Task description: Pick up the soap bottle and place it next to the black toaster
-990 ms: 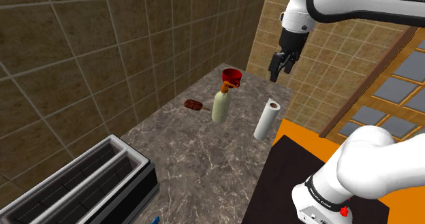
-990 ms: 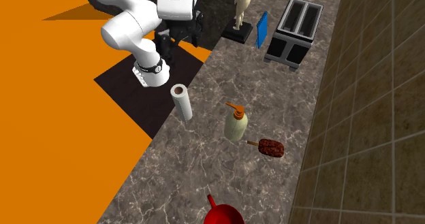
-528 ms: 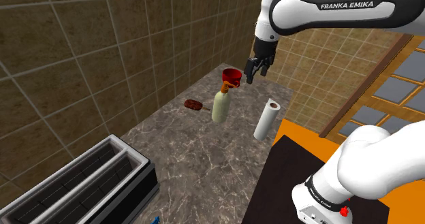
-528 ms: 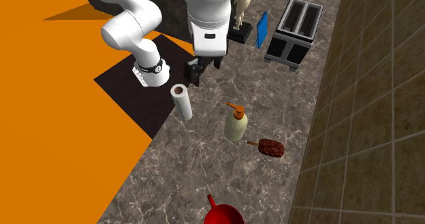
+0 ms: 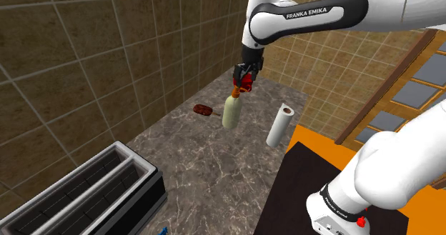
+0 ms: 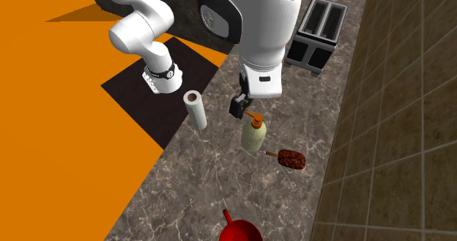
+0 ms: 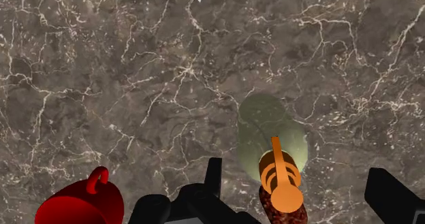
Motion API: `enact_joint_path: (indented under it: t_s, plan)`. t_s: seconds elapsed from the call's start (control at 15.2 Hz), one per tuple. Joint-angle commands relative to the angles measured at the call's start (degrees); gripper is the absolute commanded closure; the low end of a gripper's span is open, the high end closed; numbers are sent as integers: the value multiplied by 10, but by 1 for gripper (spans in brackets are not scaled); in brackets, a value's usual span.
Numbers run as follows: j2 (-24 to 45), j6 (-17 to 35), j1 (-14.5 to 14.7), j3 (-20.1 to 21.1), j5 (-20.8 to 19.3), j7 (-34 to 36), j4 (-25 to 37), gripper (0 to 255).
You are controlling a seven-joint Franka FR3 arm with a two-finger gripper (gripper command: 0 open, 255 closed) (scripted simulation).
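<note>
Open fingers above the soap bottle

The fingers (image 7: 212, 178) stand wide apart, holding nothing. The pale soap bottle (image 7: 272, 131) stands upright on the worktop (image 7: 102, 86) below and between them, untouched, its orange pump (image 7: 279, 178) pointing up. The black toaster (image 6: 316, 31) sits well apart. A red cup (image 7: 78, 205) is nearby, its contents unseen.

The worktop (image 5: 207, 169) is veined brown stone, smooth and faintly polished. Wall tiles (image 5: 86, 55) at the shoulder view's upper left look matt. The bottle (image 5: 231, 111) is smooth and pale, the cup (image 7: 82, 205) glossy red, the roll (image 5: 279, 126) matt white.
</note>
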Motion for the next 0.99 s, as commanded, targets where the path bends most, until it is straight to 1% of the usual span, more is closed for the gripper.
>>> enact_joint_path:
  t_s: [0.0, 0.13, 0.59, 0.92]
  plan:
    - [38, 23, 2, 0, 4, -2, 19, 0]
    - [71, 35, 3, 1, 8, -3, 42, 0]
    - [89, 87, 2, 1, 8, -4, 7, 0]
    - [90, 91, 2, 1, 8, -4, 4, 0]
